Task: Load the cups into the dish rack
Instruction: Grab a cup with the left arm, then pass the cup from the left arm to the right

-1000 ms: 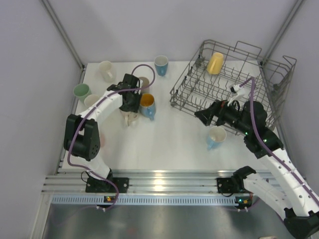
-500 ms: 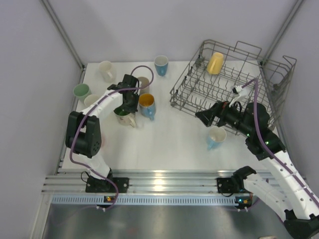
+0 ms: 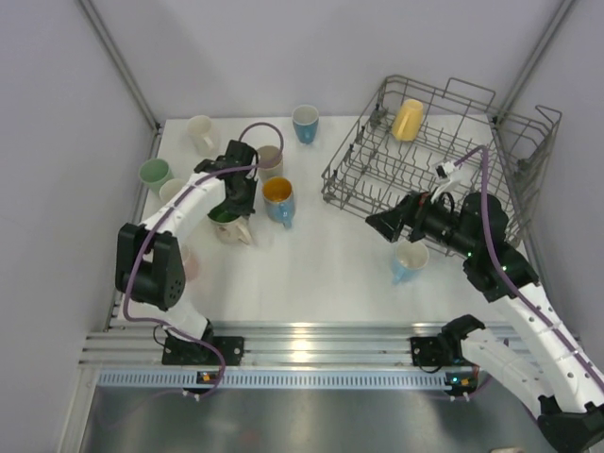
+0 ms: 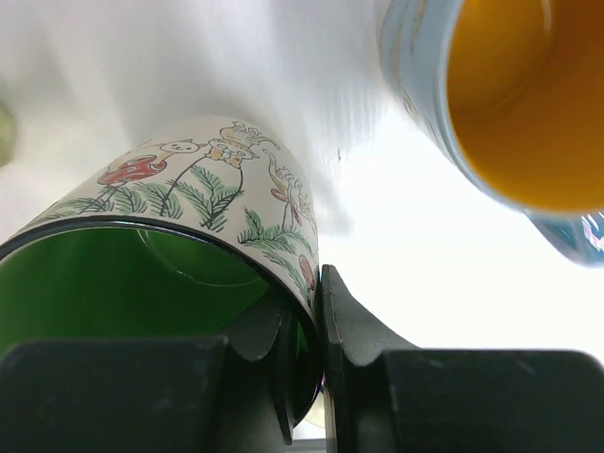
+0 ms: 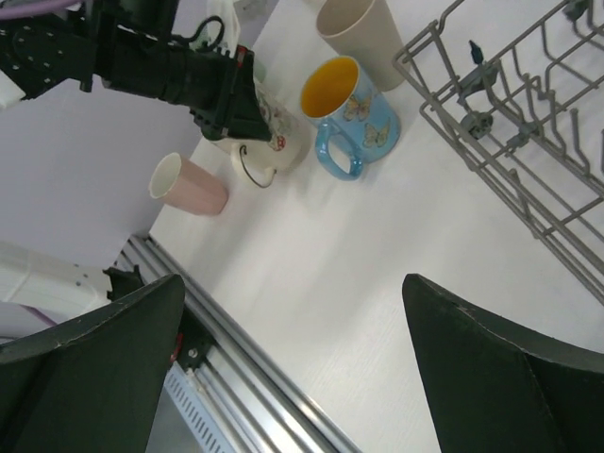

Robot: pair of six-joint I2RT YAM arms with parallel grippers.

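My left gripper (image 3: 232, 203) (image 4: 316, 283) is shut on the rim of a cream mug (image 3: 229, 226) (image 4: 208, 179) with a leaf print and a green inside, one finger inside and one outside. A blue mug with a yellow inside (image 3: 279, 200) (image 4: 500, 94) stands just to its right. My right gripper (image 3: 377, 222) (image 5: 293, 377) hangs open over bare table, in front of the grey wire dish rack (image 3: 429, 87) (image 5: 510, 142). A yellow cup (image 3: 408, 120) lies in the rack. A light blue mug (image 3: 410, 260) sits beside my right arm.
More cups stand on the left half of the table: a beige tumbler (image 3: 270, 159), a blue cup (image 3: 305, 123), a cream mug (image 3: 201, 134), a mint green cup (image 3: 155, 174), a white cup (image 3: 173, 192) and a pink cup (image 3: 186, 260). A metal rail (image 3: 302, 344) borders the near edge.
The left gripper has closed on the green-lined mug's rim, and mug and gripper have shifted slightly left. The right arm has hardly moved.
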